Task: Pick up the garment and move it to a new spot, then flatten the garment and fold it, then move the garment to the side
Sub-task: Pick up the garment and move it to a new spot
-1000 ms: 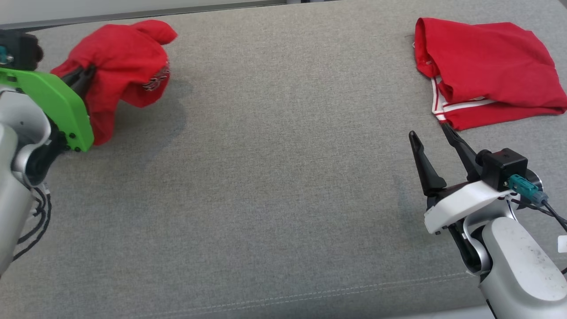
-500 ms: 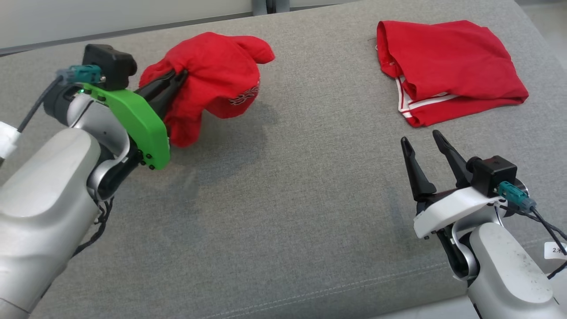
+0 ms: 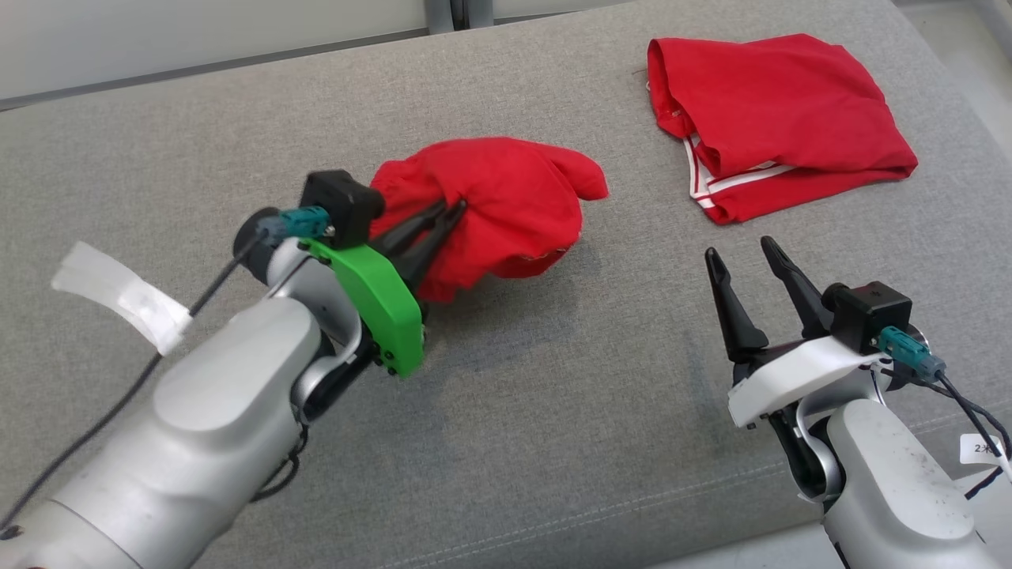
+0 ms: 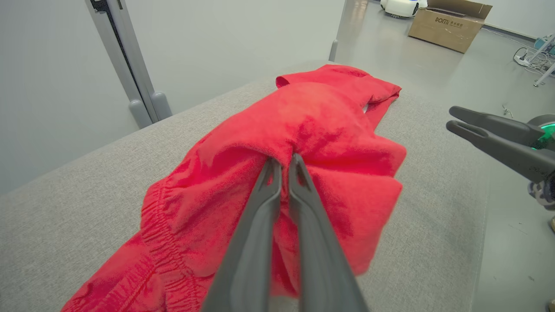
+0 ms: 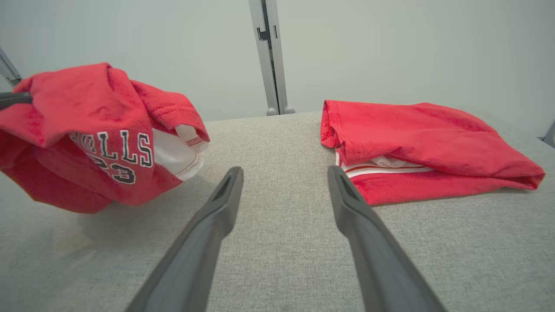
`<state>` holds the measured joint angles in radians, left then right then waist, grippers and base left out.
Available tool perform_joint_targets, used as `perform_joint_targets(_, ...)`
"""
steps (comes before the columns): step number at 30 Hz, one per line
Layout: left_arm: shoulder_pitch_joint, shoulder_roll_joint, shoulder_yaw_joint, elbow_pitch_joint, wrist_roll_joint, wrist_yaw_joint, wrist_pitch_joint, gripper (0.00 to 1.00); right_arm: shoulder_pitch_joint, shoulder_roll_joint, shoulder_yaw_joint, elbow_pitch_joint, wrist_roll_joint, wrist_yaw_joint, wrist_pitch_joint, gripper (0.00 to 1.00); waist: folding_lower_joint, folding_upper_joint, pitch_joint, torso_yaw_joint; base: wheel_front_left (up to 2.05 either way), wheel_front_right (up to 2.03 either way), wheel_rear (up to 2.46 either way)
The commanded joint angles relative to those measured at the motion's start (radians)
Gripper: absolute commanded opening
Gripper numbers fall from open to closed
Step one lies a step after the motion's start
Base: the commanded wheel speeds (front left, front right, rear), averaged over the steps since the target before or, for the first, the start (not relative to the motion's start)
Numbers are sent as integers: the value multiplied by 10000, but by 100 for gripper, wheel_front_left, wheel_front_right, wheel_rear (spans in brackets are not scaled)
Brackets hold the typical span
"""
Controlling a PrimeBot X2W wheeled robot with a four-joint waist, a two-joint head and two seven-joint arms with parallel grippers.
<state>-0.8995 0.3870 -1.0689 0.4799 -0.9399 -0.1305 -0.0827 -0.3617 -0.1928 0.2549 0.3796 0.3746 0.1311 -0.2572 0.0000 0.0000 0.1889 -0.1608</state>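
A crumpled red garment (image 3: 498, 209) hangs bunched above the grey surface near its middle, pinched by my left gripper (image 3: 455, 209), which is shut on the cloth. The left wrist view has the two fingers closed into a fold of the garment (image 4: 312, 143). From the right wrist view the garment (image 5: 86, 138) shows white lettering and clears the surface at the left. My right gripper (image 3: 742, 254) stands open at the lower right, nothing between its fingers (image 5: 225, 203).
A second red garment (image 3: 775, 118) with white stripes lies folded at the far right of the grey padded surface (image 3: 553, 411). Beyond the surface's far edge are a pale wall and a grey post (image 5: 269, 56). A cardboard box (image 4: 448, 24) stands on the floor.
The head camera has shifted. My left gripper has carried the red garment from the far left toward the middle of the surface. The right gripper stays open in place.
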Motion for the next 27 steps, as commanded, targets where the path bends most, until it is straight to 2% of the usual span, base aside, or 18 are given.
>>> perform_joint_targets(1,188,-74,-36,20,-38,8,-86,0,-85,-3,-3,28,49,-8,-77,100,0,0,5,19,0,0,0)
perform_joint_targets(6,516,-489,-543,749,44,9,-567,0,-104,19,-12,100,68,-6,-75,100,0,0,-9,101,0,0,0)
perform_joint_targets(8,753,-812,-627,1008,-210,8,-756,0,-121,12,3,112,73,-6,-81,100,0,0,-27,164,0,0,0)
perform_joint_targets(19,1343,-1617,-1445,2390,-731,7,-1474,0,-190,51,128,226,144,-6,-93,100,0,0,-23,415,0,0,0)
perform_joint_targets(20,1367,-1655,-1491,2513,-710,9,-1524,13,-199,54,124,229,147,-6,-94,100,0,0,-34,424,0,0,0)
perform_joint_targets(22,1360,-1737,-1470,2707,-732,9,-1640,100,-201,54,113,225,157,-6,-95,100,0,0,-62,443,0,0,0)
perform_joint_targets(27,1173,-1831,-1358,2861,-590,7,-1781,100,-60,24,-1,199,174,-6,-97,100,0,0,-189,521,0,0,0)
